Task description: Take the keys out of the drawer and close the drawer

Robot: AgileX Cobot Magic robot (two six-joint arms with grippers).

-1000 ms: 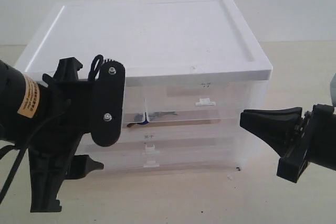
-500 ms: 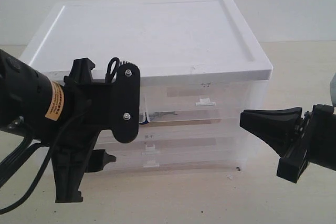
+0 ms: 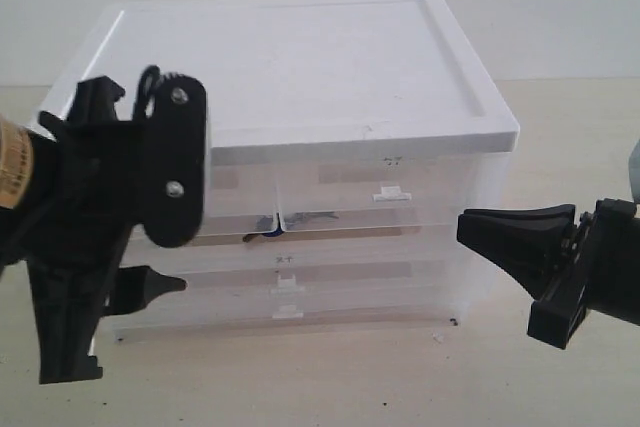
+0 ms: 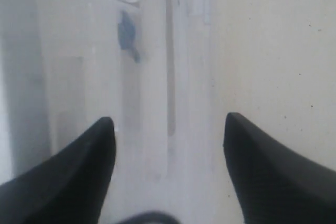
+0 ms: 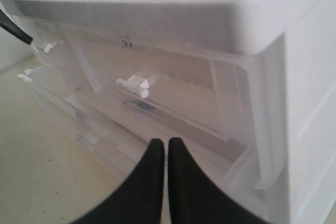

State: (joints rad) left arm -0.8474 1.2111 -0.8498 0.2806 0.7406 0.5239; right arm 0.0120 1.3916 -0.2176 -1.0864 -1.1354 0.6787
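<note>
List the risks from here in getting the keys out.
1. The keys sit behind the translucent drawer front. The open left tool hangs left of and below that row's small handle, so it may miss the handle.
2. The right tool is shut and apart from the drawer unit, so nothing braces it; a pull may drag the whole unit.

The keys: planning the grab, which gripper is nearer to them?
Left. The left gripper, open, faces the keys at the drawer unit's front; the right gripper sits shut beyond its right side in the exterior view.
</note>
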